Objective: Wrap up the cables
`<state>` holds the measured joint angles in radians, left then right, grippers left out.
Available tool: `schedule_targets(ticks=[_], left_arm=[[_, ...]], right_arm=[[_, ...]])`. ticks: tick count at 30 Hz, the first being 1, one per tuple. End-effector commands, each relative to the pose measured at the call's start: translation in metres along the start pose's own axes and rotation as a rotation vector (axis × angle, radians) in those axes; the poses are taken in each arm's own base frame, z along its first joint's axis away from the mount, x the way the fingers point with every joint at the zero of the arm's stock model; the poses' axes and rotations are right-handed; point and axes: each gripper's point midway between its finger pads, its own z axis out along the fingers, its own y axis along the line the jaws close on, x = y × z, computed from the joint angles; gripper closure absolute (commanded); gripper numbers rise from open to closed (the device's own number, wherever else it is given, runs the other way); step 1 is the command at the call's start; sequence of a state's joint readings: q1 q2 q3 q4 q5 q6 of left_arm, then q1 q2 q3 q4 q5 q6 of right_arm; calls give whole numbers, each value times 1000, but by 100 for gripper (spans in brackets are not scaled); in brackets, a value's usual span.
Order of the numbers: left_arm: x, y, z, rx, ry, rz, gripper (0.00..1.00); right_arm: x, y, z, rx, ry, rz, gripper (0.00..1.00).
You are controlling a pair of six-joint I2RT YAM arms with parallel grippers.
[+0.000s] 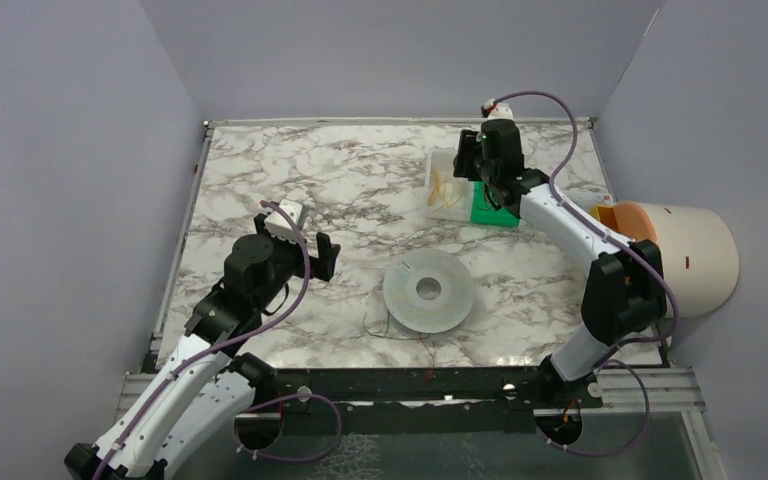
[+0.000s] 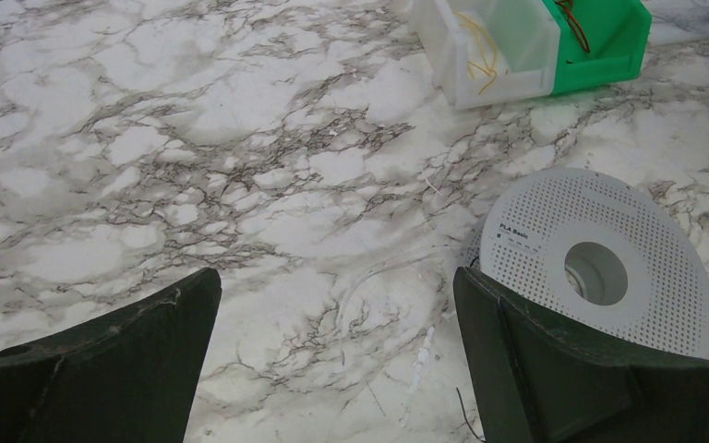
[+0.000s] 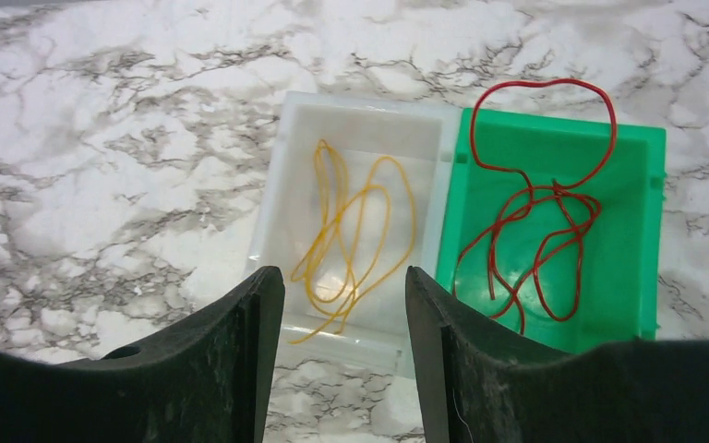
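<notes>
A yellow-orange cable (image 3: pixel 330 198) lies coiled loosely in a white bin (image 3: pixel 360 103). A red cable (image 3: pixel 558 192) lies in the green bin (image 3: pixel 540 152) beside it, one loop rising over the far rim. My right gripper (image 3: pixel 344 281) hovers open and empty over the near edge of the white bin, at the back right in the top view (image 1: pixel 470 160). The translucent white spool (image 1: pixel 429 290) lies flat mid-table. Thin dark wire ends (image 1: pixel 400 335) trail from its near side. My left gripper (image 1: pixel 322 257) is open and empty, left of the spool (image 2: pixel 600 263).
A beige cylinder container (image 1: pixel 680 255) lies on its side at the right edge, behind my right arm. Grey walls close the left, back and right. A black rail (image 1: pixel 410 385) runs along the near edge. Both bins also show in the left wrist view (image 2: pixel 517 37).
</notes>
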<state>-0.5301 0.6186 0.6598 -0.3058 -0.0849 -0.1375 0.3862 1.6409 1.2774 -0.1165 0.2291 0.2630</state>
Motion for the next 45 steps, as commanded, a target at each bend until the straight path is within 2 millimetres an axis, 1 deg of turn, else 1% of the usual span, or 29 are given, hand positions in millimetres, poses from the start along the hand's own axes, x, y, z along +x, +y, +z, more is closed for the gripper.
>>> schedule_targets(ticks=[1,2,5,9,13,17,25,28,34,39,43,45], left_arm=[[-13,2,-3,-9,-38,-4,1],[-14,2,-3,-10,-40,-4,1],[-14,2,-4,-11,-43,-6,1],[-14,3,-6,-15,-47,-5,1],[-16,3,-6,-13,-53,-7,1],[-16,3,-6,-12,-54,-7,1],[-15,2,-6,-10,-52,-7,1],[-15,2,-6,-10,-51,-7,1],[-15,2,-6,-10,-50,-7,1],[-15,2,-6,-10,-49,-7,1],[-15,3,-6,-12,-51,-7,1],[-15,3,-6,-12,-50,-7,1]], right_arm=[[11,24,8,-105,81,-8,45],[15,27,12,-115,94,-1,45],[29,28,30,-99,137,16,48],[43,29,48,-85,175,38,55],[58,28,64,-62,208,50,56],[73,31,79,-64,248,60,56],[90,35,102,-50,291,97,56],[93,36,108,-47,291,107,56],[105,36,120,-34,310,128,62],[113,41,124,-55,327,142,67],[114,40,127,-47,329,145,73],[116,40,128,-48,332,145,74]])
